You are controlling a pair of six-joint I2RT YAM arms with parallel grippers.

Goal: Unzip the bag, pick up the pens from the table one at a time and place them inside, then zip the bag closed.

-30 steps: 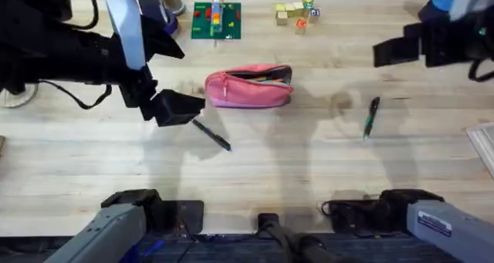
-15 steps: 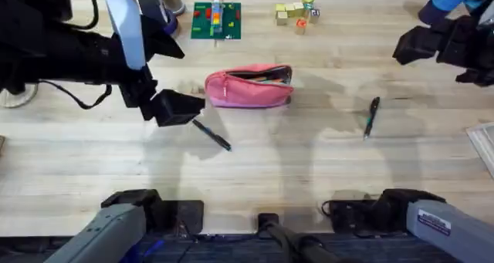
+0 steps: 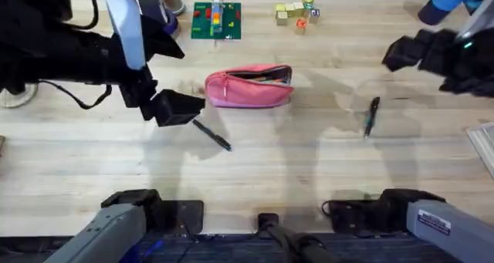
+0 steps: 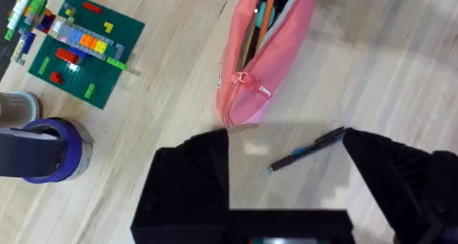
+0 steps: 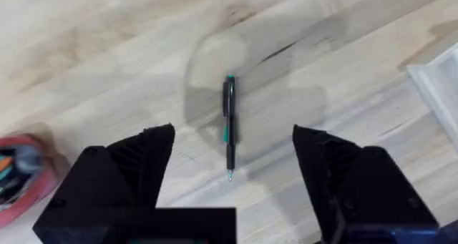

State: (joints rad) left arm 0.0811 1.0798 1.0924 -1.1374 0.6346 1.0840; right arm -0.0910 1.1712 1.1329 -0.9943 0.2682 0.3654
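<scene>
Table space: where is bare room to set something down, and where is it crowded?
The table is bare between both pens and the arm bases, and between the bag and the right pen. It is crowded along the far edge, by the green brick plate and blocks, and around the left pen.

The right gripper (image 3: 401,53) has swung back toward the table's middle (fingers wide), nearer the right-hand pen (image 3: 371,116).
</scene>
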